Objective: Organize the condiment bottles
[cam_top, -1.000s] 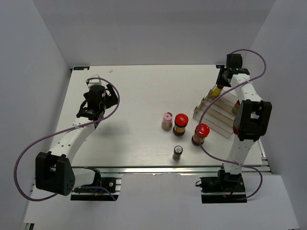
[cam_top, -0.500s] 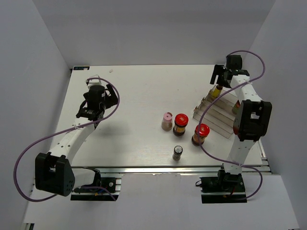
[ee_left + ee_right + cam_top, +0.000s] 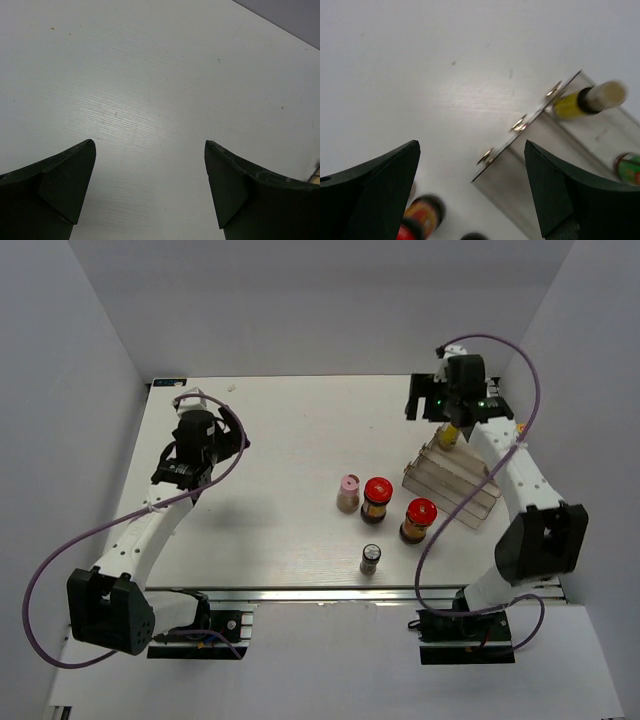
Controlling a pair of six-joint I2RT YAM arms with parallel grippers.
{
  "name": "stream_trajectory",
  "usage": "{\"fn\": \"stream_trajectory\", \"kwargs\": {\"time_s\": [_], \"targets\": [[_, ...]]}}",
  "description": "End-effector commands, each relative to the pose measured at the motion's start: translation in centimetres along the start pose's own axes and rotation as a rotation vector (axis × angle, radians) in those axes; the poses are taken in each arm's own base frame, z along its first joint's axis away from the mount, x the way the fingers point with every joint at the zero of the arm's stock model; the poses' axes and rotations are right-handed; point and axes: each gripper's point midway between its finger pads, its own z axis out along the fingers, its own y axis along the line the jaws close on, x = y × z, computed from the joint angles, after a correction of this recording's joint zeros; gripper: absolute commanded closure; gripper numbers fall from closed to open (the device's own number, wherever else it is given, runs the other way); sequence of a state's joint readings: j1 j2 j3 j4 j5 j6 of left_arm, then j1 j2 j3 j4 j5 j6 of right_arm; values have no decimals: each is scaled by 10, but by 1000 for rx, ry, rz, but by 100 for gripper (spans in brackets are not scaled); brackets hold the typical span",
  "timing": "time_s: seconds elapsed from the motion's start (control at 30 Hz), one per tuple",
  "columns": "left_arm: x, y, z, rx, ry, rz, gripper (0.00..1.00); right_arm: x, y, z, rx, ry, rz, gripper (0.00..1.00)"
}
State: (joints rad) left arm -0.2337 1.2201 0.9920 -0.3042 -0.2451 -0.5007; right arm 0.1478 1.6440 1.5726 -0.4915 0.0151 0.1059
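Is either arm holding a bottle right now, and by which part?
Neither. The left pincer gapes over bare table; the right pincer is open near the clear rack, gripping nothing.

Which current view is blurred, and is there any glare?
Right wrist view: soft throughout, the slim pale-capped yellow bottle on the clear stepped plastic rack and the dark red-lidded jar at the bottom edge both smeared. Left wrist view: sharp, mild sheen on the white table. Top external view: crisp, soft shadows.

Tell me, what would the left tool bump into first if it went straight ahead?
Most likely the bare white table: the left tool is open and only tabletop shows ahead of it, though how far is unclear.
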Motion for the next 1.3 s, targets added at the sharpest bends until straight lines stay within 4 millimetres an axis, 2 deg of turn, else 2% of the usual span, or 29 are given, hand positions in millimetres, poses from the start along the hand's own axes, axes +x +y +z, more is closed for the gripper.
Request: {"fn": "stream_trajectory", "kwargs": {"time_s": [0.0,0.03,0.07,0.1,0.17,0.27,0.3,0.47,0.6,0.73,0.83,1.07,1.27], "targets": [[-5,-14,-10,44,32,-57,2,25,36,-36,-13,-5,8,11],[-1,-14,-12,44,59,-64,2,34,34,-43,25,-7,2,11],[0,-15,-14,42,65,-73,2,53,44,-55,22,8,-1,11],[1,-13,-15,31,74,-83,2,63,45,-60,38,22,2,11],[3,-17,-17,50,79,-116,2,94,37,-77,98,68,17,11],[14,-27,-17,116,100,-121,2,125,43,-94,89,99,70,11],[17,-28,-16,116,109,-115,2,147,45,-94,84,141,60,11],[24,-25,-13,89,124,-77,2,193,51,-114,105,250,-15,11],[24,-25,-13,91,117,-74,2,218,48,-116,135,309,-44,11],[28,-24,-10,83,126,-67,2,227,40,-114,200,334,-42,11],[30,-25,-7,83,135,-60,2,226,44,-111,192,324,-50,11],[32,-23,-3,72,143,-49,2,203,47,-114,192,261,-67,11],[28,-17,-4,43,120,-39,2,227,45,-115,206,348,-47,11]]}}
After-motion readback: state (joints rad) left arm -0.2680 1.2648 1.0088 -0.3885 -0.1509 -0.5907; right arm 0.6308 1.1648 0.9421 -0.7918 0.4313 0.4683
